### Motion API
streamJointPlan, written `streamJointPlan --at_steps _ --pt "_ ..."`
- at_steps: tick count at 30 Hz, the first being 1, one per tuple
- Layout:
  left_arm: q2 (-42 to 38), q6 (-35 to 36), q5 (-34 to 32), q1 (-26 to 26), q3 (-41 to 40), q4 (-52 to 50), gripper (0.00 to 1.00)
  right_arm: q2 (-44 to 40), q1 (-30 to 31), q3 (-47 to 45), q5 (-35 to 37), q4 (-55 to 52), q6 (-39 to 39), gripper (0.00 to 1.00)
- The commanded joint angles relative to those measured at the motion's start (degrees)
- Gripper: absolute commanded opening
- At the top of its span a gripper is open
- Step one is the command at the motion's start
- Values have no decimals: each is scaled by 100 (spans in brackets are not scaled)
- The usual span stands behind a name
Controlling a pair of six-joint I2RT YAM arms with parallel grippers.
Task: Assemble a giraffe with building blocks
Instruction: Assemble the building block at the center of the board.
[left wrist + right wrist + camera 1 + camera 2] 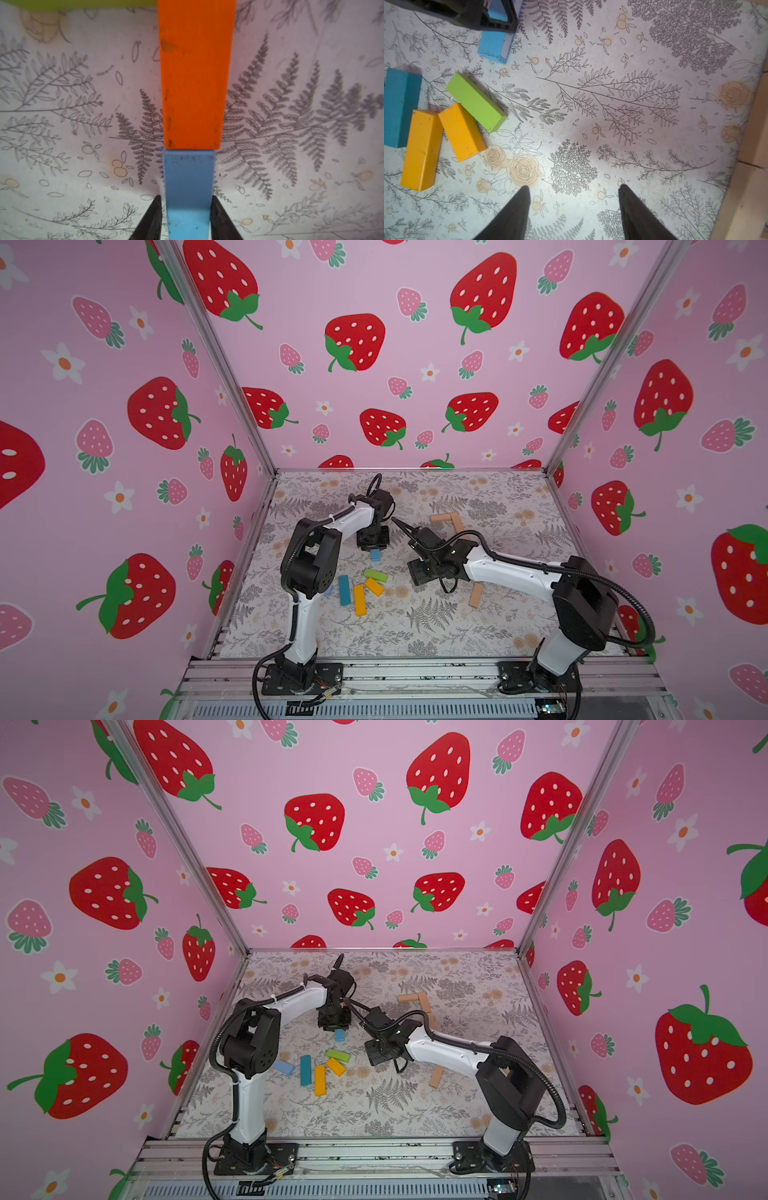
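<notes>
My left gripper (pixel 373 545) (pixel 186 197) points down at mid-table, its jaws open a sliver on either side of a light blue block (pixel 188 178) (pixel 375 555) that lies on the mat. In the left wrist view an orange block (pixel 193 72) lies end to end with it. Loose blocks lie just in front: green (pixel 376 575), orange (pixel 374 586), yellow (pixel 359 599), teal (pixel 344 590). My right gripper (pixel 419 572) (pixel 574 187) hovers open and empty to their right.
Two tan blocks (pixel 451 520) form an L at the back right, and another tan block (pixel 476 595) lies beside my right arm. One more light blue block (pixel 284 1067) sits by the left arm's base. Walls enclose the floral mat (pixel 415 626) on three sides.
</notes>
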Motion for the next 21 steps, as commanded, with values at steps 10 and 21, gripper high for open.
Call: streamJointPlan --at_steps 10,21 --pt "41 85 25 14 248 -110 49 122 -28 176 12 -113 12 68" --pt "-620 168 108 -28 224 -114 70 25 -45 179 75 -166 28 68"
